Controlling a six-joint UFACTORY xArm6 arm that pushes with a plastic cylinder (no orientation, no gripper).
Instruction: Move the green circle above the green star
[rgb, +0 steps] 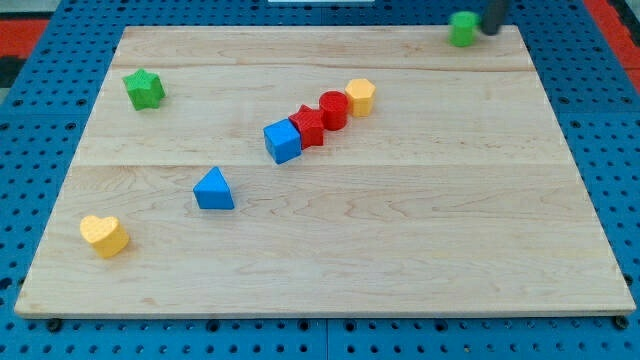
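My tip is blurred, its rod cut off by the view's top edge; the green circle just left of it looks smeared.

Green circle upright at the counter's top right corner, near the far edge, green star flat on the counter at upper left, sitting lower in view, well apart from the circle

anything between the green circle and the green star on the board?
No. In the camera view the straight stretch from the green circle block at the top right to the green star block at the left is bare wooden board.
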